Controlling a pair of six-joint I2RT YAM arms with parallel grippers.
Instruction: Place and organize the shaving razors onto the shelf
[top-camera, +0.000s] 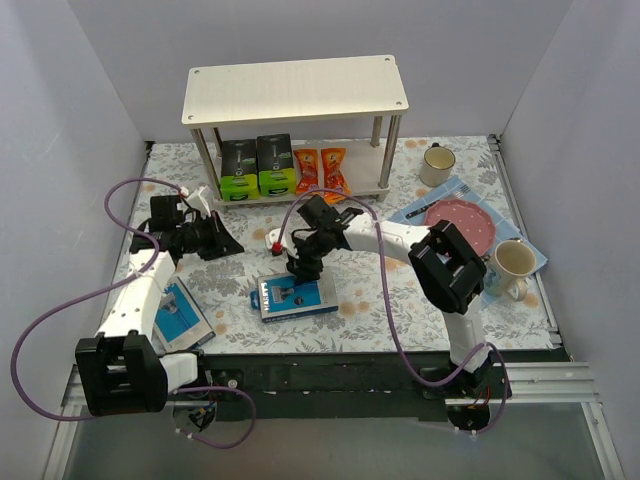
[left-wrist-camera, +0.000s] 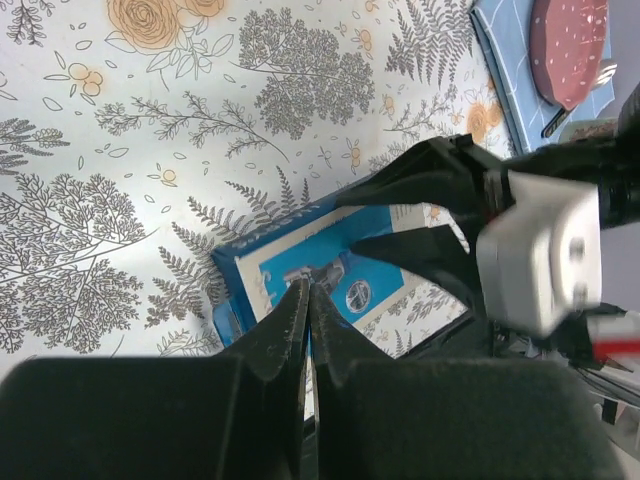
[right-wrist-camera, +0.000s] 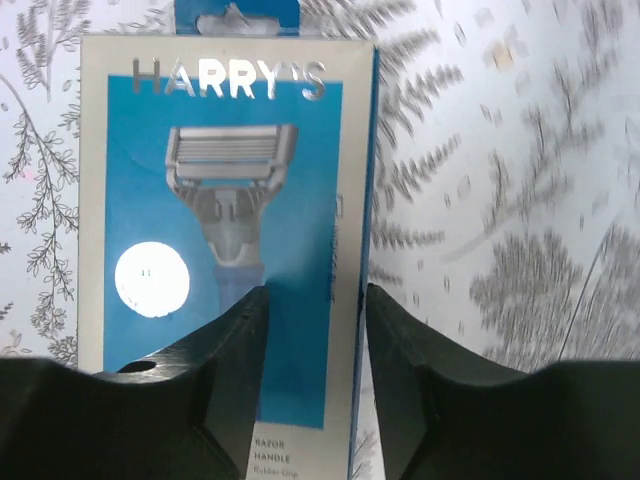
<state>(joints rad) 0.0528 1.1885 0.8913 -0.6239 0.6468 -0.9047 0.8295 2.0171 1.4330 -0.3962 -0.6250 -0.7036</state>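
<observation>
Standing at the far side of the floral tablecloth (top-camera: 400, 290), the two-tier shelf (top-camera: 295, 90) holds two black boxes with lime-green ends (top-camera: 258, 165) and two orange packets (top-camera: 320, 168) on its lower board. A blue-and-white Harry's razor box (right-wrist-camera: 220, 200) lies flat mid-table beneath the right gripper (right-wrist-camera: 315, 300), whose jaws are parted over its edge. A second blue box (top-camera: 180, 315) lies beside the left arm. The left gripper (left-wrist-camera: 307, 292) is closed on nothing.

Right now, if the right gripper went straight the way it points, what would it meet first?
The flat blue-and-white cardboard razor box, lying directly under its jaws; how near is unclear.
</observation>
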